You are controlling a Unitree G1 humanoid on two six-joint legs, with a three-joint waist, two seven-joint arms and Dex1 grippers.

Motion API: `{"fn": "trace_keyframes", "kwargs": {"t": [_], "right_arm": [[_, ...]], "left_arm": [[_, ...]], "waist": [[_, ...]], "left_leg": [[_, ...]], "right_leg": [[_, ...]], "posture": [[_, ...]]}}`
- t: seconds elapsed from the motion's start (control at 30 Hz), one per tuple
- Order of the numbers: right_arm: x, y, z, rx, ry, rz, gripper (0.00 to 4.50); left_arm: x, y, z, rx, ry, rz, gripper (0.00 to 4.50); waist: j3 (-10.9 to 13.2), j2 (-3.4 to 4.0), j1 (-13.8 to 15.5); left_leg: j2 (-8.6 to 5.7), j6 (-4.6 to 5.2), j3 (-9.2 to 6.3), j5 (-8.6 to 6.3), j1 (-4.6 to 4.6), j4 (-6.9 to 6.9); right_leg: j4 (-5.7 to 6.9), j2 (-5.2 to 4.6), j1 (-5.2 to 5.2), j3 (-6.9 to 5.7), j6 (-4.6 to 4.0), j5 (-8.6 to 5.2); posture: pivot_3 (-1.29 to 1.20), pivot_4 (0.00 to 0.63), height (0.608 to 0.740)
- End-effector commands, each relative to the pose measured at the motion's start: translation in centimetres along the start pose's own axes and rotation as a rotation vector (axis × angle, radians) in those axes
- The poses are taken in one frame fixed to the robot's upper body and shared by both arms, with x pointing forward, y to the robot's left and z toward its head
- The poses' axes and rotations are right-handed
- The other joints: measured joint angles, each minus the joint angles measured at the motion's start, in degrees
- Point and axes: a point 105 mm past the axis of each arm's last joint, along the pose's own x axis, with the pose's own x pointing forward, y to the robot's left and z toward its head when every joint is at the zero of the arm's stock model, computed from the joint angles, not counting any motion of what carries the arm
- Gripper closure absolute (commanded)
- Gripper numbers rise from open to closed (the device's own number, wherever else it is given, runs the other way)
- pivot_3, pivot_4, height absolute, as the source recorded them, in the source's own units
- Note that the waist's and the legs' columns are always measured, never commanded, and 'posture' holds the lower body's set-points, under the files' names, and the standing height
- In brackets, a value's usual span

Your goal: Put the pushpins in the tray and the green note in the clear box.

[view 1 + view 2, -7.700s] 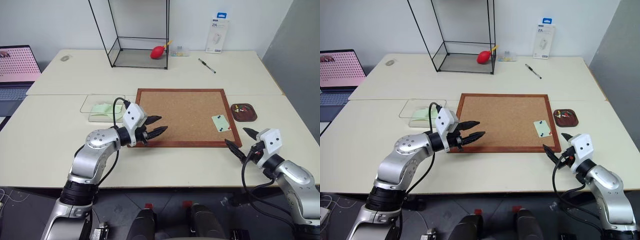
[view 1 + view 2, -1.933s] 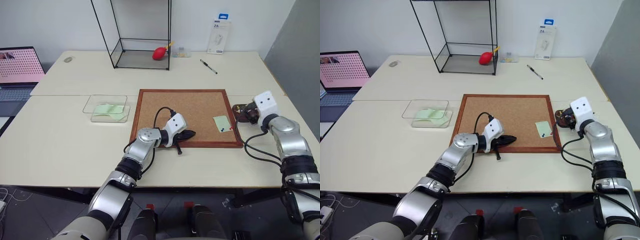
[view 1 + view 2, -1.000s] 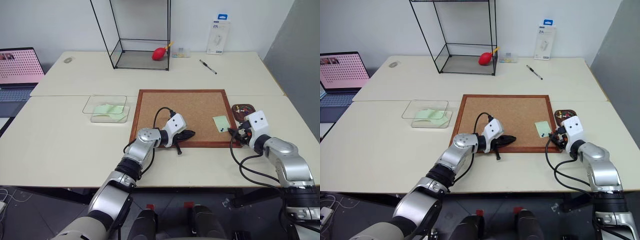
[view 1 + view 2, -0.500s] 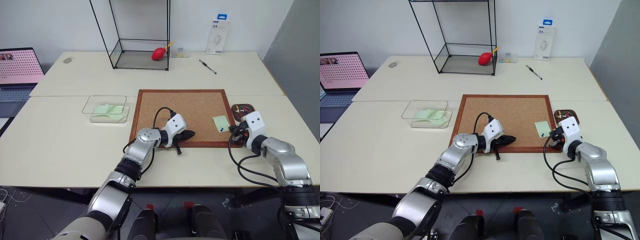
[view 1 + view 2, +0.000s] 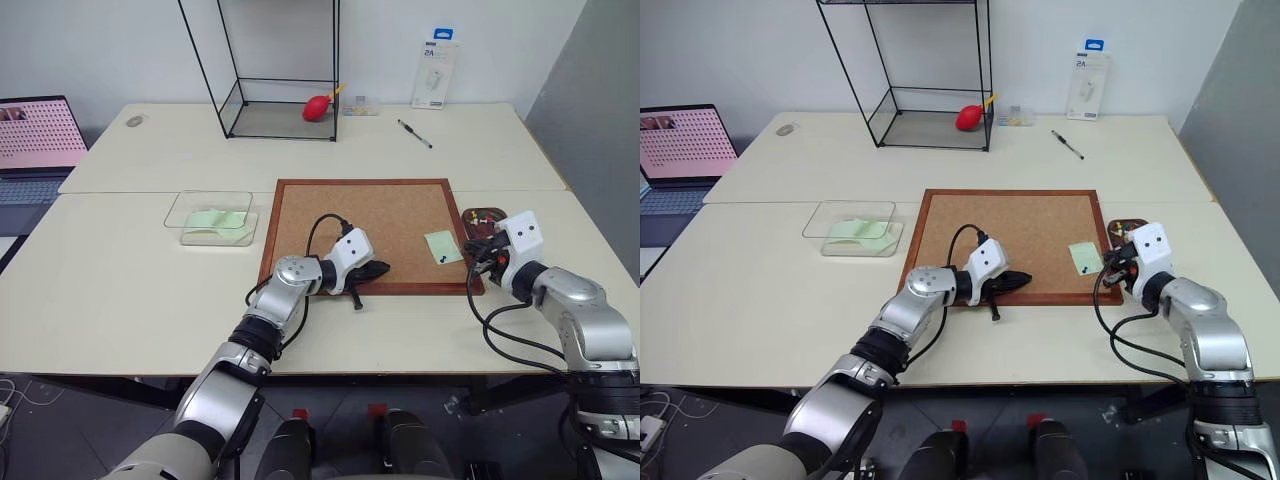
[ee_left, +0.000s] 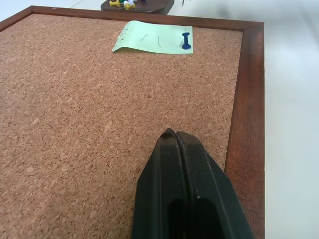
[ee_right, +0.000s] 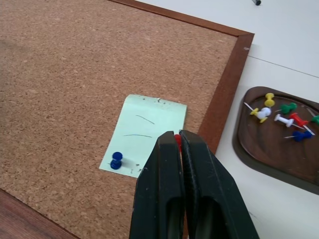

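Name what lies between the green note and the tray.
The corkboard's wooden frame, then bare table, separates the green note from the tray, seen in the right wrist view.

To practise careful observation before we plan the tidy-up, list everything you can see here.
table: one, cream, under everything
corkboard: one, wood-framed, centre
green note: one, pale green, on the corkboard's right side
blue pushpin: one, stuck in a corner of the note
tray: one, dark brown, right of the corkboard
loose pushpins: several, mixed colours, in the tray
clear box: one, left of the corkboard, green paper inside
wire case: one, black, at the back
pen: one, black, back right
laptop: one, far left
left end effector: shut, over the corkboard's near edge
right end effector: shut on red pushpin, above the note
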Motion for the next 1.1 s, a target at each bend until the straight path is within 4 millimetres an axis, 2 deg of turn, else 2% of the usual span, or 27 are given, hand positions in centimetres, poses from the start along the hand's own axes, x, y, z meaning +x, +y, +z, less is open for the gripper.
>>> {"fn": "trace_keyframes", "kwargs": {"t": [0.03, 0.37, 0.67, 0.7, 0.93, 1.1], "right_arm": [[-0.6, -1.0, 2.2, -0.028, -0.068, -0.036, 4.46], [1.0, -5.7, 1.6, -0.178, -0.008, -0.262, 4.46], [2.9, -7.9, 0.7, -0.207, 0.010, -0.347, 4.46], [3.0, -8.2, 0.7, -0.200, 0.006, -0.355, 4.03], [3.3, -8.5, 0.6, -0.173, 0.001, -0.349, 2.66], [2.7, -8.6, 1.6, -0.159, -0.047, -0.352, 1.57]], "left_arm": [[0.0, -1.3, -3.1, -0.052, 0.104, -0.033, 4.50], [0.1, -1.2, -3.0, -0.055, 0.098, -0.026, 4.50], [0.1, -1.2, -3.0, -0.058, 0.095, -0.021, 4.50], [0.1, -1.2, -3.0, -0.059, 0.095, -0.021, 4.50], [0.1, -1.3, -3.0, -0.062, 0.096, -0.018, 4.50], [0.1, -1.3, -3.0, -0.064, 0.096, -0.018, 4.50]], "waist": [[0.00, 0.01, 0.00], [-0.01, 0.01, 0.00], [-0.03, 0.04, -0.07], [-0.03, 0.04, -0.07], [-0.03, 0.05, -0.09], [-0.04, 0.06, -0.09]], "left_leg": [[0.00, 0.00, 0.00, 0.00, 0.00, 0.00], [-0.01, 0.00, 0.03, 0.00, 0.01, -0.01], [0.00, 0.00, 0.04, 0.00, 0.02, 0.00], [-0.01, 0.00, 0.04, 0.00, 0.02, -0.01], [-0.02, 0.00, 0.05, 0.00, 0.01, -0.01], [-0.02, 0.00, 0.05, 0.00, 0.01, -0.01]], "right_leg": [[0.00, 0.00, 0.00, 0.00, 0.00, 0.00], [0.00, 0.00, 0.00, 0.01, 0.00, 0.00], [0.01, 0.00, 0.00, 0.03, 0.00, 0.00], [0.01, 0.00, 0.00, 0.03, 0.00, 0.00], [0.00, 0.00, 0.00, 0.05, 0.00, 0.00], [0.01, 0.00, 0.00, 0.05, -0.01, 0.01]], "posture": [[0.00, 0.150, 0.740], [0.00, 0.150, 0.740], [0.00, 0.150, 0.740], [0.00, 0.150, 0.740], [0.00, 0.150, 0.740], [0.00, 0.150, 0.740]]}}
